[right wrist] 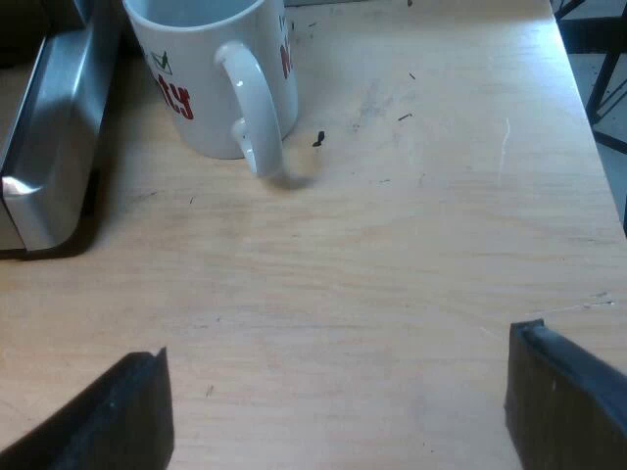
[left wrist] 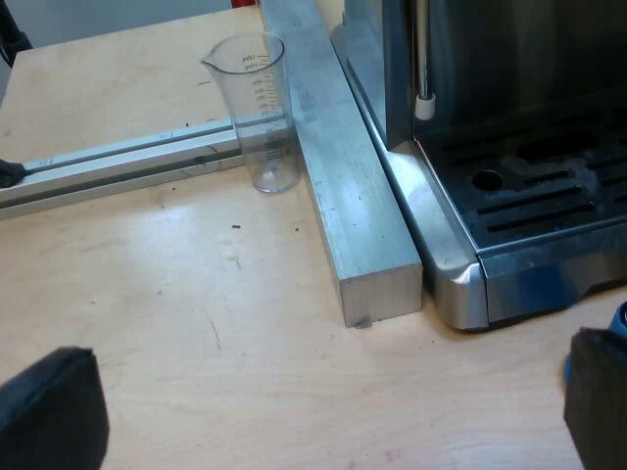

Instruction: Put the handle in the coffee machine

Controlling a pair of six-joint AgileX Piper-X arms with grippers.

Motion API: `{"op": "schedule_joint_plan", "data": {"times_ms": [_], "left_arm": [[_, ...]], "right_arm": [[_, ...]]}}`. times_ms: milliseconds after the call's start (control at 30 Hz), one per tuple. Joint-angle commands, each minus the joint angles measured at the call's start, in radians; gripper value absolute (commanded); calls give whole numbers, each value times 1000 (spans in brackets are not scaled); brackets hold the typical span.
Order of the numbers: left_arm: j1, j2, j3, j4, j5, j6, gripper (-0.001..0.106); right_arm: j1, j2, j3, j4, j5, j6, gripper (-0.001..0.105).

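Note:
The espresso machine (left wrist: 509, 117) stands on the wooden table, its drip tray grille (left wrist: 539, 191) and steam wand (left wrist: 423, 88) facing my left wrist view. My left gripper (left wrist: 323, 411) hovers open over bare table near the machine's corner, its two black fingertips (left wrist: 49, 411) wide apart with nothing between them. A bit of blue (left wrist: 619, 318) peeks out beside one left finger. My right gripper (right wrist: 338, 416) is open above bare table too, fingers (right wrist: 118, 411) spread wide. A corner of the machine's metal base (right wrist: 49, 147) sits near the mug.
A clear measuring glass (left wrist: 260, 108) stands against a long aluminium bar (left wrist: 343, 176) that runs along the machine's side; a second metal rail (left wrist: 118, 166) crosses behind it. A white mug (right wrist: 220, 69) with red lettering stands beside the machine's base, handle toward my right gripper.

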Motion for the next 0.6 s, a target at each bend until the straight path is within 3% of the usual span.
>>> {"op": "schedule_joint_plan", "data": {"times_ms": [33, 167, 300, 367, 467, 600], "left_arm": [[3, -138, -2, -15, 0, -10, 97], [3, -138, -2, -15, 0, -10, 92], [3, -138, -9, -11, 6, -10, 74], [3, -138, -16, -11, 60, -10, 65], [3, -138, -24, -9, 153, -10, 62], [3, -124, -36, 4, 177, -39, 68]], "right_arm": [[-4, -44, -7, -5, -2, -9, 71], [-4, -44, -22, 10, -2, -9, 71], [-4, -26, -63, 91, -2, -11, 71], [-4, -4, -90, 145, -2, -19, 71], [-4, 36, -132, 186, -6, -17, 71], [3, 100, -194, 202, -11, -17, 71]]}}
